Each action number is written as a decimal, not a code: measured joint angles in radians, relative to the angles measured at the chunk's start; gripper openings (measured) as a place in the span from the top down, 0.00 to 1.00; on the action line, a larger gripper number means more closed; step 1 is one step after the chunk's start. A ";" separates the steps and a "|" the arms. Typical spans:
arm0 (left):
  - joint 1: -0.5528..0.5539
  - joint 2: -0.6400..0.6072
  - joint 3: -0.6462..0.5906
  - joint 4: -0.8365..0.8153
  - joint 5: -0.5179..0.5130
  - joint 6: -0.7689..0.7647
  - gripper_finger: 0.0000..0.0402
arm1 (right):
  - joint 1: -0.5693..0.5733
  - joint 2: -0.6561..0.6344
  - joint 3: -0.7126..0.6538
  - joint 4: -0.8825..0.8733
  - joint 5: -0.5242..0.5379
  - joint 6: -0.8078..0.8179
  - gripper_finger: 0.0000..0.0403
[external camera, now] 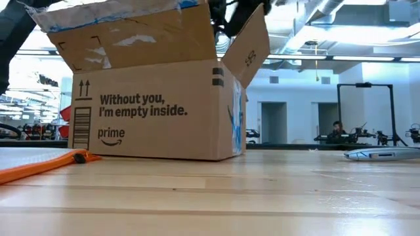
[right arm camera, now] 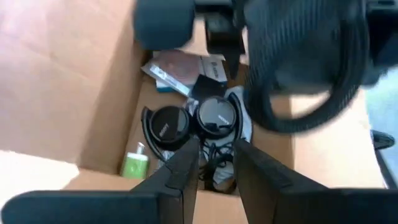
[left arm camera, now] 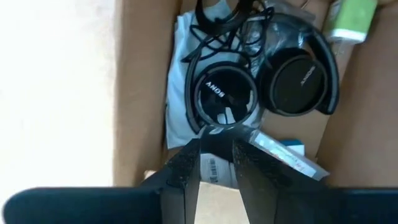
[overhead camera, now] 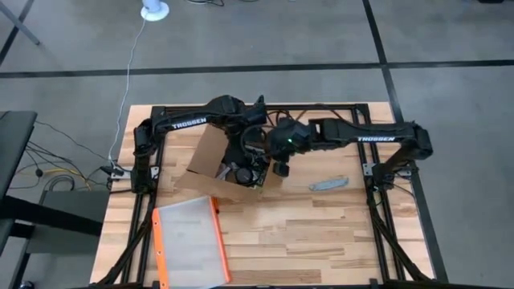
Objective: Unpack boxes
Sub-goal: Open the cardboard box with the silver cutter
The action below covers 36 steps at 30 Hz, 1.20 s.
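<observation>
The brown cardboard box (overhead camera: 215,164) stands open on the table, its print facing the low view (external camera: 154,108). Both arms reach down into it from above. Inside lie black Sony headphones (left arm camera: 261,87), a white cloth (left arm camera: 180,93), a small green-and-white item (right arm camera: 134,165) and a printed packet (left arm camera: 286,155). My left gripper (left arm camera: 217,152) is open, its fingertips standing at the near rim of one ear cup (left arm camera: 224,99). My right gripper (right arm camera: 216,158) is open just above the headphones (right arm camera: 193,124). The box walls hide both grippers in the low view. My left gripper points down into the box with the printed packet showing between its fingertips. I cannot tell whether they touch it. The headphones lie flat on the box floor.
An orange-edged clear pouch (overhead camera: 189,241) lies flat on the table in front of the box. A slim grey object (overhead camera: 329,184) lies to the box's right. The raised box flaps (external camera: 246,42) stand close around both arms. The left arm (right arm camera: 292,56) crosses the right wrist view.
</observation>
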 joint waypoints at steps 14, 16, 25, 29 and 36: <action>0.023 0.001 -0.038 -0.041 0.012 0.134 0.80 | -0.090 0.247 0.079 -0.123 -0.094 0.062 0.78; 0.019 0.003 -0.083 -0.031 0.010 0.133 0.80 | -0.086 0.261 0.074 -0.151 -0.098 0.059 0.78; -0.004 0.000 -0.254 0.118 0.010 0.110 0.80 | -0.028 0.265 0.072 -0.247 -0.106 0.037 0.78; -0.030 -0.002 -0.297 0.128 -0.040 0.115 0.80 | -0.014 0.265 0.072 -0.259 -0.106 0.036 0.78; -0.078 -0.002 -0.319 0.076 -0.307 0.139 0.80 | 0.000 0.264 0.072 -0.304 -0.106 0.011 0.78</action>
